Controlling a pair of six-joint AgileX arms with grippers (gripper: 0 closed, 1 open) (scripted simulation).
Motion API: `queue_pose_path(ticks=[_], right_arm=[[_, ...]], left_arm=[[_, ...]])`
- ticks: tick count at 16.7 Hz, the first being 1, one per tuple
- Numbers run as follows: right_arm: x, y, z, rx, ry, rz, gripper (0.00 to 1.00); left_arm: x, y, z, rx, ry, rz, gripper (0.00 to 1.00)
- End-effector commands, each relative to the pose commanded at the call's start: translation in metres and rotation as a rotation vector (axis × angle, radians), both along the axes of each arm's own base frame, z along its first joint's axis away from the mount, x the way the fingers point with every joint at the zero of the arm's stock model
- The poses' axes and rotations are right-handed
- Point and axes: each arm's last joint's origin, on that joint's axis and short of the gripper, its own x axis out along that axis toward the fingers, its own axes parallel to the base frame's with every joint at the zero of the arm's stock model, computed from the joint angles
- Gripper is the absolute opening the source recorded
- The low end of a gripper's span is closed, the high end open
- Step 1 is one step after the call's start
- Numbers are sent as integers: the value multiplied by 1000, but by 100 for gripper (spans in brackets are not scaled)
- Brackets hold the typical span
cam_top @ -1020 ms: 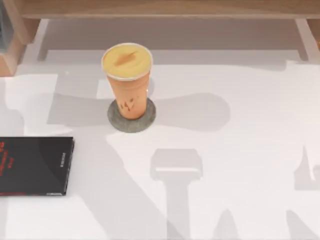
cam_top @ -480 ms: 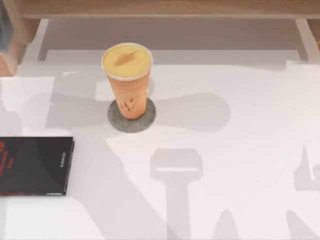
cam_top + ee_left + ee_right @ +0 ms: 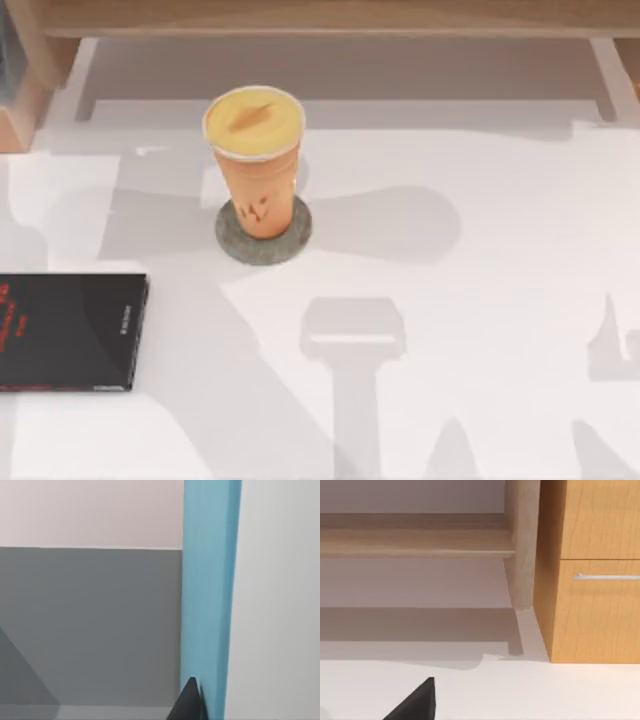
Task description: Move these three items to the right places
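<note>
Top view cuts the black book off at the table's left edge; orange cup stands upright on the grey coaster, centre-left. Left wrist view: light-blue book fills a tall strip, 1 dark fingertip of the left gripper touching it, grip width can't tell. Right wrist view: 1 dark fingertip over the table, near a wooden cabinet.

A wooden cabinet with a metal drawer handle stands on the white counter, beside a wooden shelf; one dark finger shows.
</note>
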Motion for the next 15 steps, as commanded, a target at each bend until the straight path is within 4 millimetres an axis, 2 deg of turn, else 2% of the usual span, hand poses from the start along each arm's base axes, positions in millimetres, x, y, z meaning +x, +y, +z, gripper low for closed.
queue_pose_path(ticks=[3,6,9,11,13,15], right_arm=[[0,0,0,0,0,0,100],[0,0,0,0,0,0,100],[0,0,0,0,0,0,100],[0,0,0,0,0,0,100],[0,0,0,0,0,0,100],[0,0,0,0,0,0,100]], left_arm=[[-2,1,4,15,-9,8,0],[-20,-5,30,123,-73,36,0],[-57,-19,63,325,-158,97,0],[-89,-31,76,499,-190,152,0],[-123,-44,73,687,-179,200,0],[-153,-60,52,879,-124,211,0]])
